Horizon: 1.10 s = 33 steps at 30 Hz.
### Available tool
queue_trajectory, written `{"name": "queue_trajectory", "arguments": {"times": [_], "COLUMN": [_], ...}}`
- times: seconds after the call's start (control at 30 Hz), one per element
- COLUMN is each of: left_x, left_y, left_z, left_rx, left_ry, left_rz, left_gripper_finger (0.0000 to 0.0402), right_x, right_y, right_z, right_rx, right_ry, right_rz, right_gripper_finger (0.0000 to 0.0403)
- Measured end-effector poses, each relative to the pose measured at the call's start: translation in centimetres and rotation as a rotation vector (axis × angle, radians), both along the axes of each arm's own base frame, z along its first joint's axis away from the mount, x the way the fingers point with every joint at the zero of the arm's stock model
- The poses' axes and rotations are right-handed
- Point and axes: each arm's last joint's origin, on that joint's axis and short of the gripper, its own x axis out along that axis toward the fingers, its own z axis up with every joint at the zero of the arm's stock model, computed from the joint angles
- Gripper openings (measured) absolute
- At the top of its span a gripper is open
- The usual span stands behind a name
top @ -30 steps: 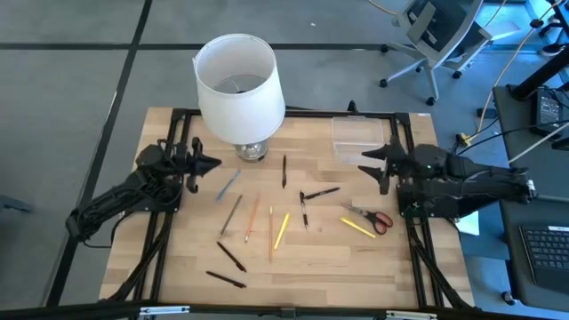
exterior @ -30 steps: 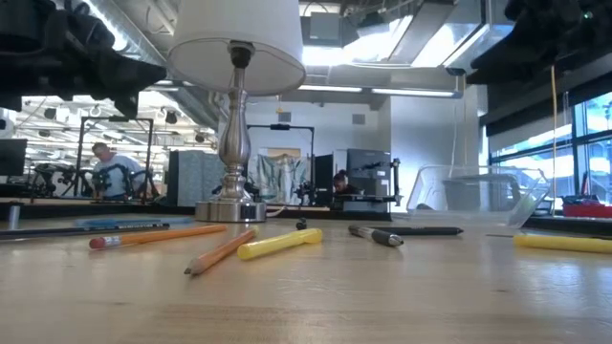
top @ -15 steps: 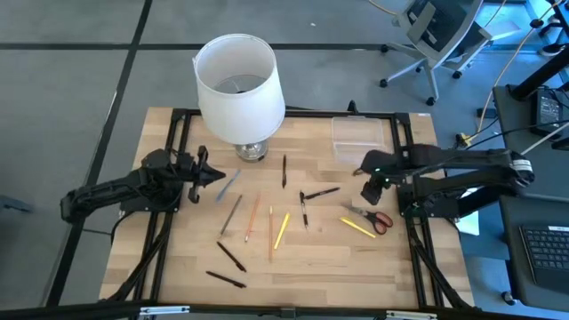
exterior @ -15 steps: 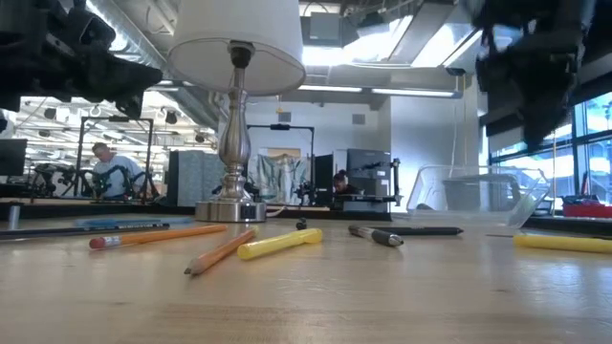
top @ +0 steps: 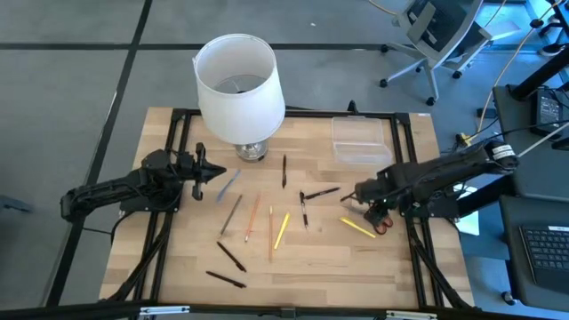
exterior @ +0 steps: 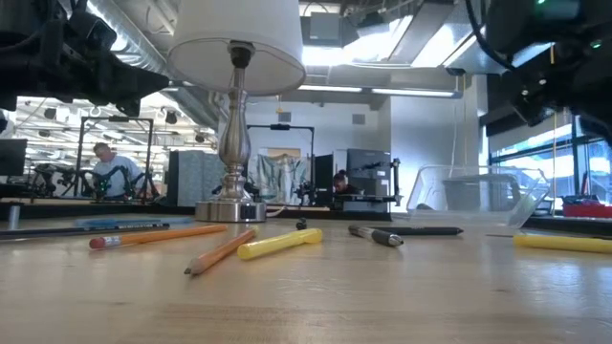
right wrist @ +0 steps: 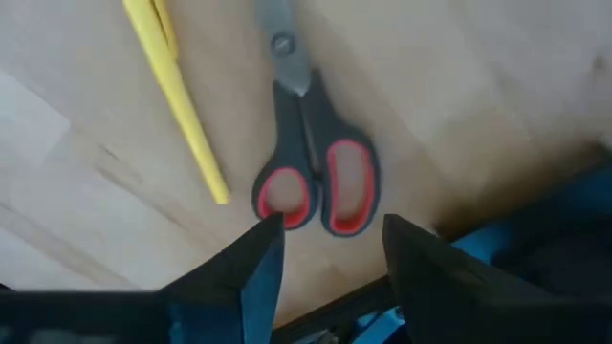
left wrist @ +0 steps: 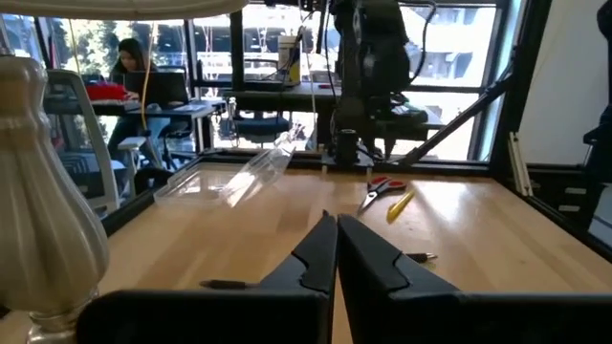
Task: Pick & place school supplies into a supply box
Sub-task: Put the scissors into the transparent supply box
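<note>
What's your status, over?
Right gripper open, above the scissors, not gripping yet. Left gripper shut, empty, waiting near the lamp. Supply box empty. Nothing in the way.

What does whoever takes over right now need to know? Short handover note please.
Right gripper: open, above the handles of the scissors near the table's right side, nothing held.
Left gripper: shut, empty, waiting at the left by the lamp.
Box: back right of the table, appears empty.
Pencils and pens: all loose mid-table, including a yellow pen beside the scissors.
Done: nothing placed.
Left: everything; the scissors look like the likely first pick.
</note>
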Motion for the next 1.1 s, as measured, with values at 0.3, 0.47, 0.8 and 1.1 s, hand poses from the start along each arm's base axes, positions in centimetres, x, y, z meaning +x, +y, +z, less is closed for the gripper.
{"name": "queue_trajectory", "arguments": {"times": [0.3, 0.47, 0.8, 1.1], "left_x": [0.0, 0.0, 0.0, 0.0], "left_y": [0.0, 0.0, 0.0, 0.0], "left_z": [0.0, 0.0, 0.0, 0.0], "left_rx": [0.000, 0.000, -0.001, -0.001], "left_ry": [0.001, 0.001, 0.001, 0.001], "left_rz": [0.000, 0.001, 0.001, 0.001], "left_gripper_finger": [0.0006, 0.0006, 0.0006, 0.0008], "right_x": [0.2, 0.8, 1.5, 1.6], "right_y": [2.9, 4.0, 5.2, 5.2], "right_z": [-1.2, -2.2, -4.9, -6.3], "right_rx": [-0.068, -0.104, -0.153, -0.165], "right_ry": [0.036, 0.032, 0.142, 0.176], "right_rz": [0.021, 0.074, 0.119, 0.153], "right_gripper_finger": [0.0167, 0.0167, 0.0167, 0.0167]}}
